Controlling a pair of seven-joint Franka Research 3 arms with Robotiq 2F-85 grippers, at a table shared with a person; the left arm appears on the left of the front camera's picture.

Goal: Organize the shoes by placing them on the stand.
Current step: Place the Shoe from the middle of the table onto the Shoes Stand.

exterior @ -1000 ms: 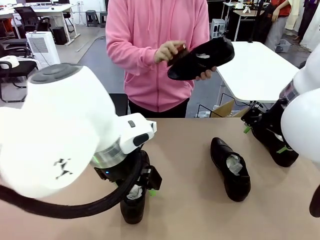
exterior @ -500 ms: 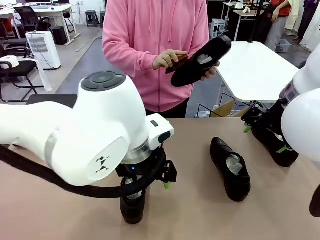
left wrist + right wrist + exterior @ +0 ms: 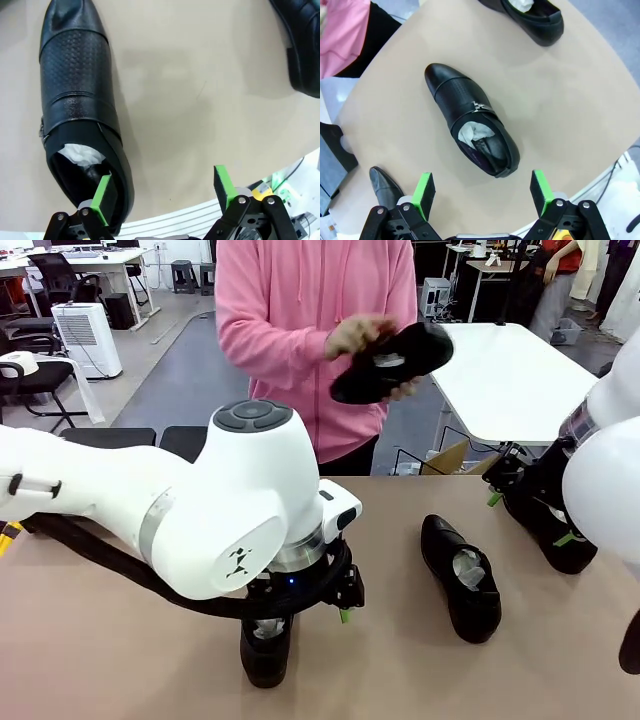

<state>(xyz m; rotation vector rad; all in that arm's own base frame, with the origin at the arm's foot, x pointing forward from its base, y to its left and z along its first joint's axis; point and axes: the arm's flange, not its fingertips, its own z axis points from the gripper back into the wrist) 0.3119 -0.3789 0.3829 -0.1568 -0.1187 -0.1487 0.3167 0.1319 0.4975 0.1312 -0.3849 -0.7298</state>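
- The left gripper [image 3: 164, 192] is released, with its jaws wide and nothing between its green pads [image 3: 105, 197]. One pad hangs over the heel of the near shoe [image 3: 80, 100] and the other over the bare worktop [image 3: 190, 100]. Contact cannot be told.
- The near shoe lies by the robot's edge of the worktop, with white paper in its opening.
- The right gripper [image 3: 481, 187] is also released and empty, above the worktop.
- The middle shoe [image 3: 460, 580] lies right of centre, stuffed with paper, ahead of the right gripper's fingers.
- The right-hand shoe [image 3: 550, 530] lies on the worktop beneath the right arm.
- The person's hands [image 3: 352, 337] hold the fourth shoe [image 3: 390, 362] in the air beyond the far edge.
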